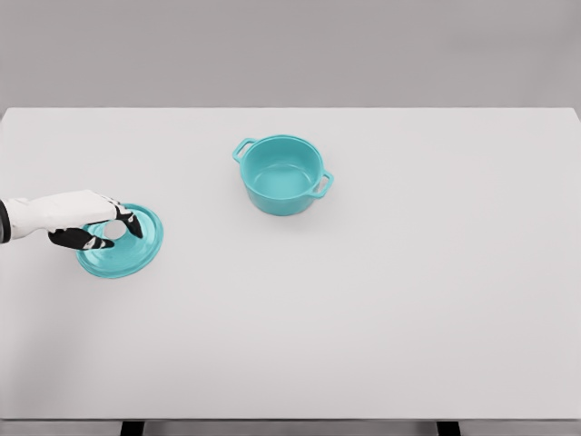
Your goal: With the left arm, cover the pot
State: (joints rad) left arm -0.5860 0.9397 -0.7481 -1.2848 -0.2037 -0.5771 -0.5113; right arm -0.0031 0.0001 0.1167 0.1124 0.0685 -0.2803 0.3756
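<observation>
Under my left robot hand [98, 227] lies the lid [121, 242], fingers curled around its knob; off to my hand's right, well apart, the open pot [283, 174] stands on the surface [408, 300].

Teal pot [283, 174] sits open and upright mid-table, two handles; matching lid [127, 249] lies flat well off to its left.

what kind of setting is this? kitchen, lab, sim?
Most likely a bare simulated test bench, not a kitchen: a plain white table against a blank grey wall, holding only a teal pot and its lid. The left hand is over the lid, apparently closing around its knob.
</observation>
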